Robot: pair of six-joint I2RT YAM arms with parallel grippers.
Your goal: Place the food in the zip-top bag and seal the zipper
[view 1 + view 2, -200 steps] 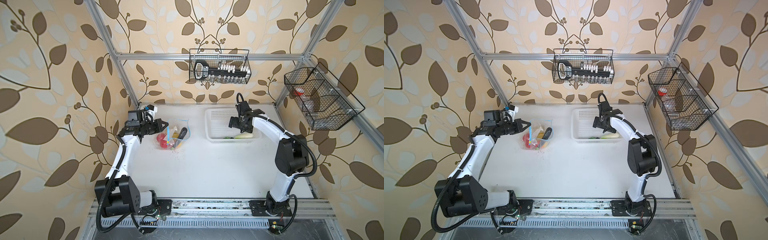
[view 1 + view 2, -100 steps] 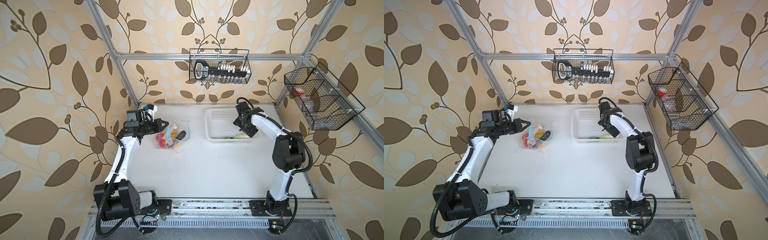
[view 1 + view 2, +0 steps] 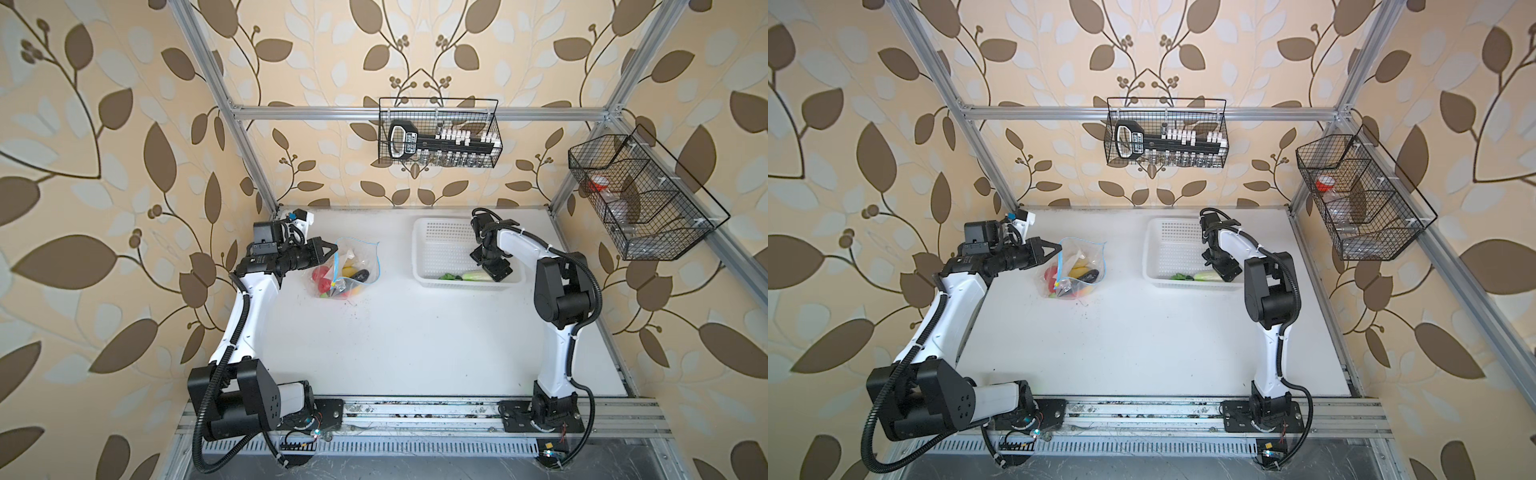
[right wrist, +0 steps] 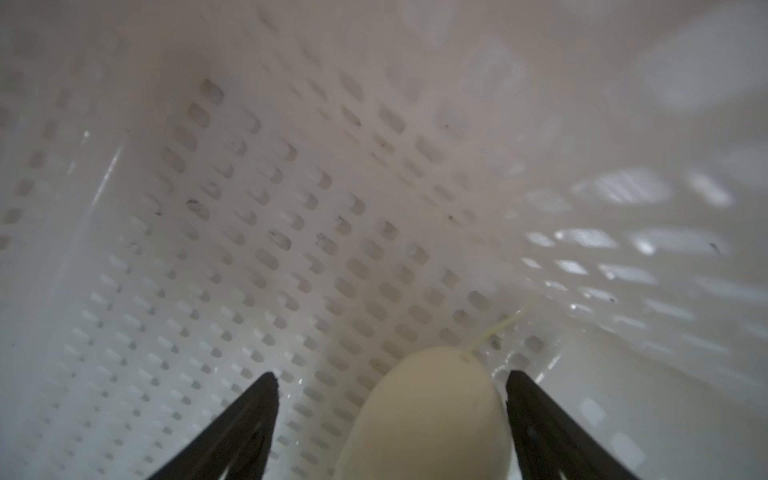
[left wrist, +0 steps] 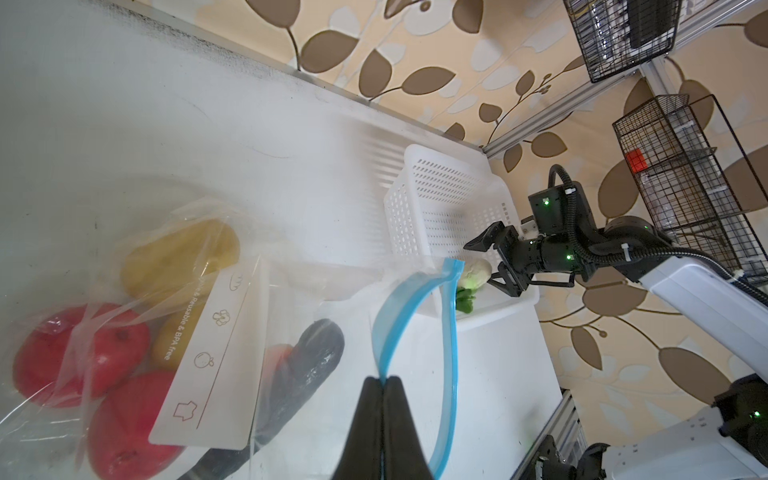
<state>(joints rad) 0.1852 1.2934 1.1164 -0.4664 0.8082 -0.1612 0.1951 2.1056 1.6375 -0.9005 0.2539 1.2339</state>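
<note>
In both top views the left arm is held high beside the zip-top bag [image 3: 365, 258] on the desk [image 3: 415, 340], the right arm dipping into the basket [image 3: 440, 237]; in the left wrist view the left claw [image 5: 382, 380] is pinching the zipper [image 5: 448, 332]; in the right wrist view the right claw [image 4: 390, 376] is straddling the radish [image 4: 424, 415], jaws apart.

1. The left arm [image 3: 249, 307] and right arm [image 3: 559, 357] share one build: white shell links between matte-black joint housings.
2. A black corrugated hose [image 3: 598, 291] runs along each, strapped with white zip ties [image 5: 626, 252].
3. The left claw [image 5: 381, 379] and right claw [image 4: 390, 374] have flat black fingers tapering to narrow tips.
4. Small green lights [image 5: 545, 202] glow on the right arm's black wrist.
5. Black base plates [image 3: 540, 417] are bolted to a silver rail [image 3: 415, 409] at 6 o'clock in both top views.
6. A white bracket [image 3: 301, 216] sits on the left wrist.
</note>
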